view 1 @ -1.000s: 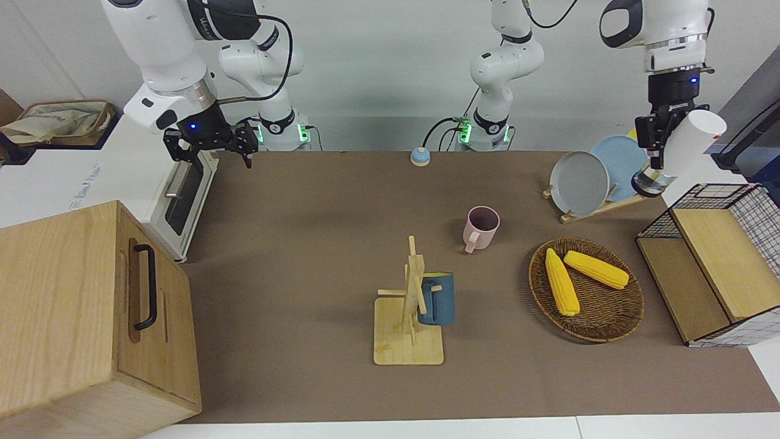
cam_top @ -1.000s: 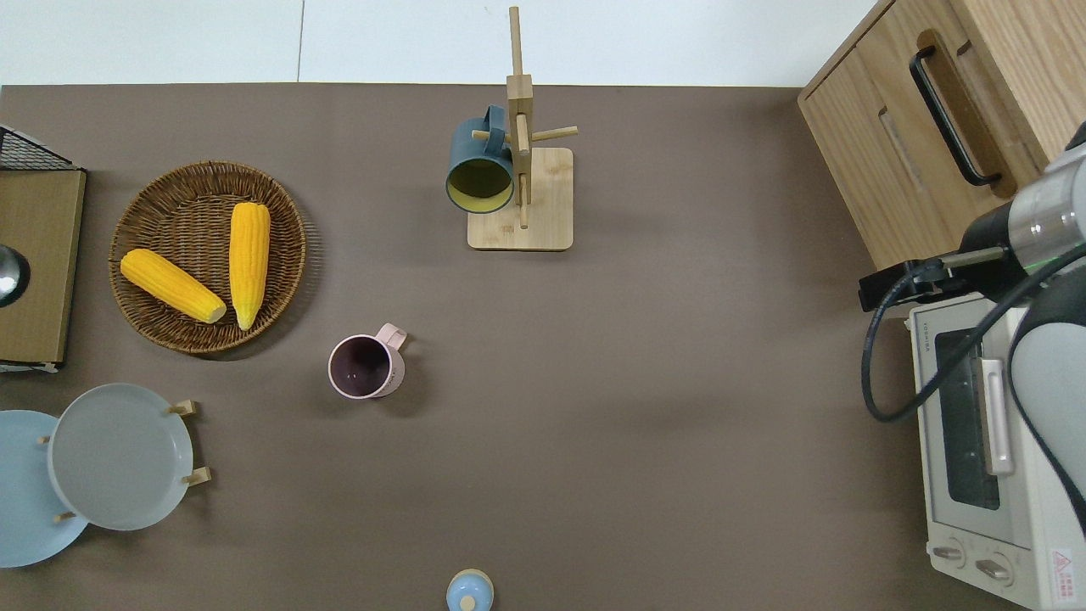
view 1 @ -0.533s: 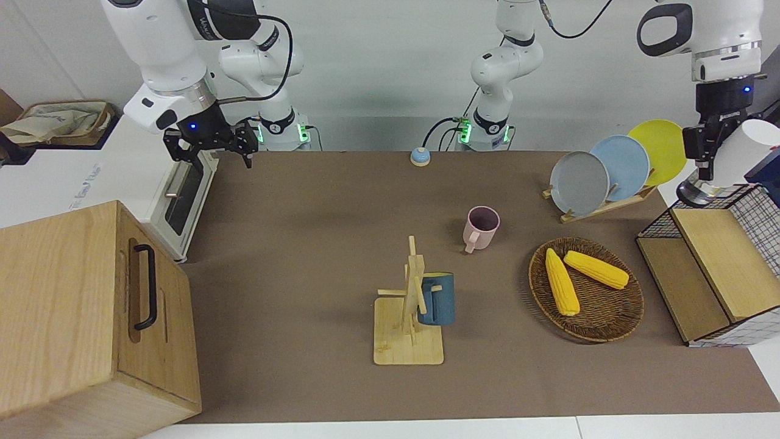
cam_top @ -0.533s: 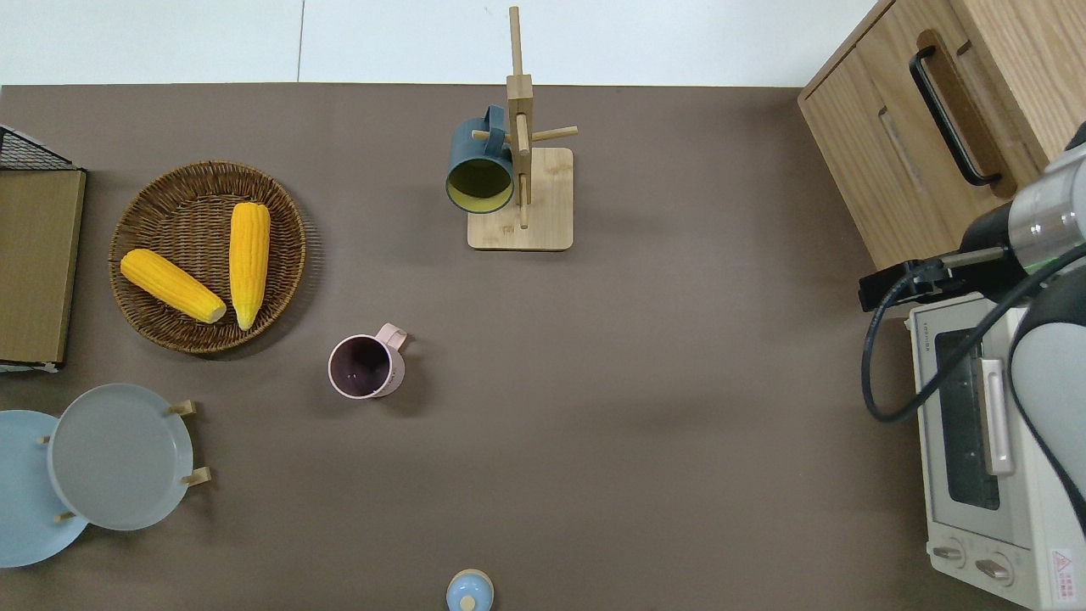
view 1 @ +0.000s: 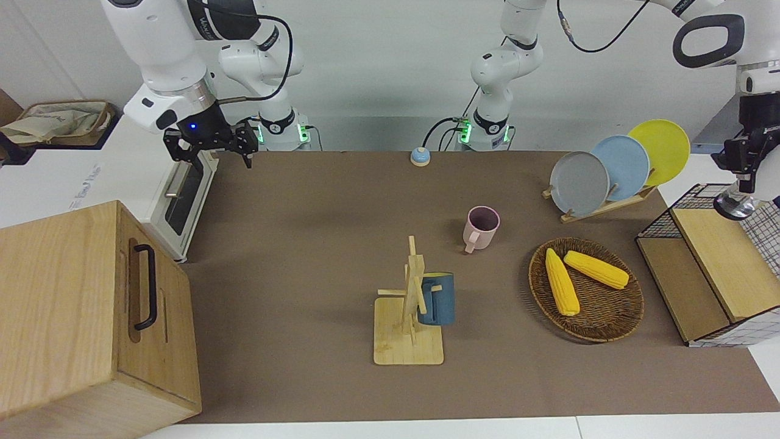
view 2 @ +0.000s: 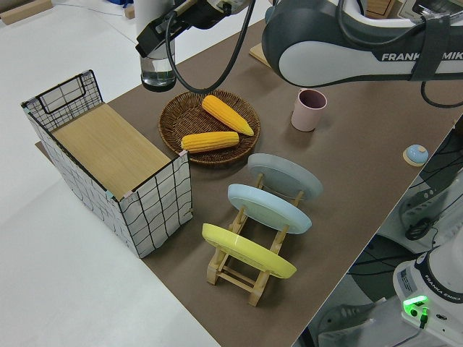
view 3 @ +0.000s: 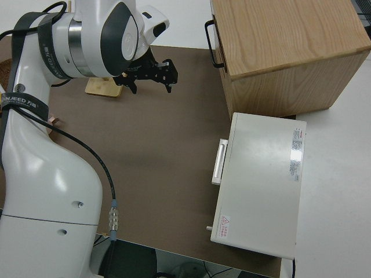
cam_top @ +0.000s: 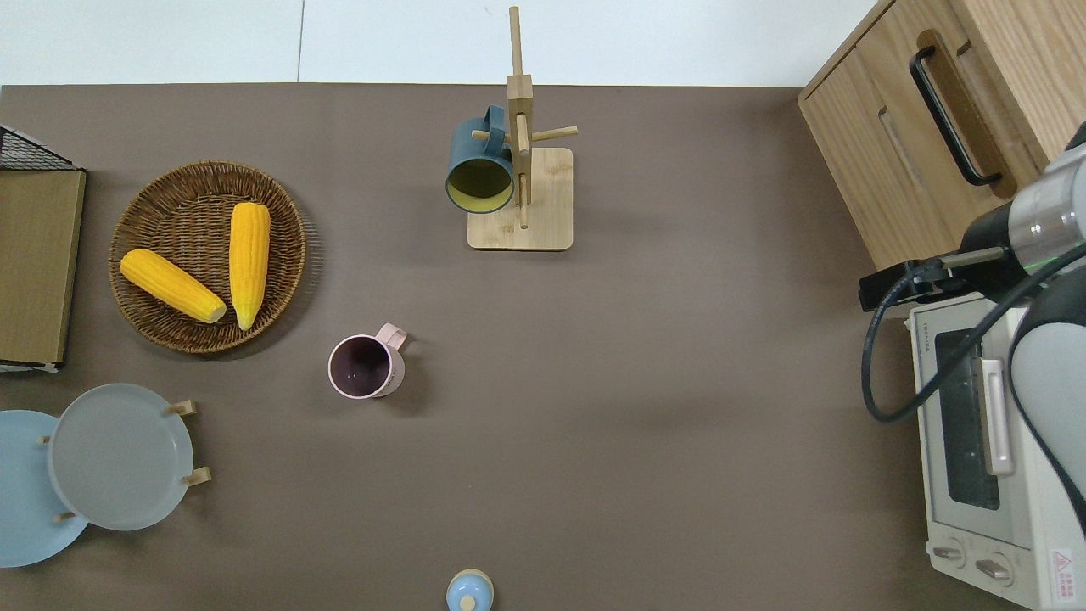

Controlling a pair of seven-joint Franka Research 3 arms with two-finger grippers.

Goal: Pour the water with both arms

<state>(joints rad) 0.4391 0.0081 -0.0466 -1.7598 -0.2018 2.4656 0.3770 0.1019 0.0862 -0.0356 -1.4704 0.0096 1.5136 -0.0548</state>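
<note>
One gripper, the left gripper (view 1: 740, 183), clamps a mostly cropped white bottle (view 2: 158, 65) above the wire rack (view 2: 108, 155); right gripper (view 1: 210, 146) parked, fingers apart.

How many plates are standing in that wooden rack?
3. The grey plate stands nearest the pink mug, the blue plate in the middle, and the yellow plate at the left arm's end of the wooden rack.
</note>
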